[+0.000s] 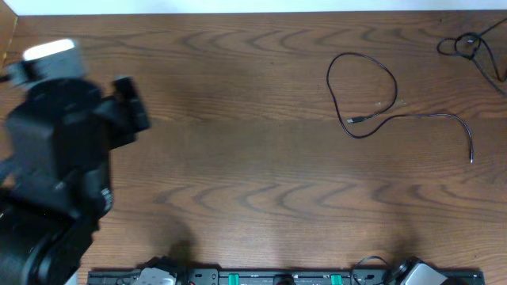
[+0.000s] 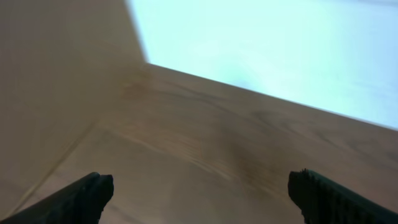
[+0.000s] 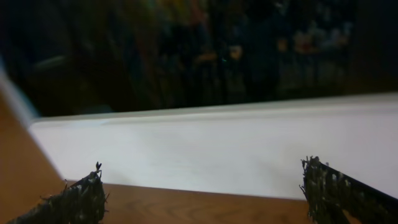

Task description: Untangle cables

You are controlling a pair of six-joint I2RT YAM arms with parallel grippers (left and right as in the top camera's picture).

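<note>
Judging from the overhead view, the untangling looks largely done. 1 black cable (image 1: 420, 115) lies alone on the right half of the table (image 1: 238, 158), spread into 1 open loop with its plug at the loop's lower edge and a long tail running right to a free end. It seems not to cross itself, and nothing else is wound through it. A 2nd dark cord, a small clump (image 1: 467, 43), sits at the far right corner, well apart from the 1st and partly cut off by the frame. It looks bunched in several tight loops, so loosening it is probably what remains. No white cord shows clearly; a few pale marks inside the loop are too faint to name. The left gripper (image 2: 199, 186) hangs over bare wood at the table's left side, far from both cords, its fingers (image 2: 93, 193) spread wide with nothing between them. The right gripper (image 3: 202, 186) is likewise spread wide and empty, its fingers (image 3: 84, 199) framing only the table edge and a white surface beyond. Neither wrist view shows a cable.
</note>
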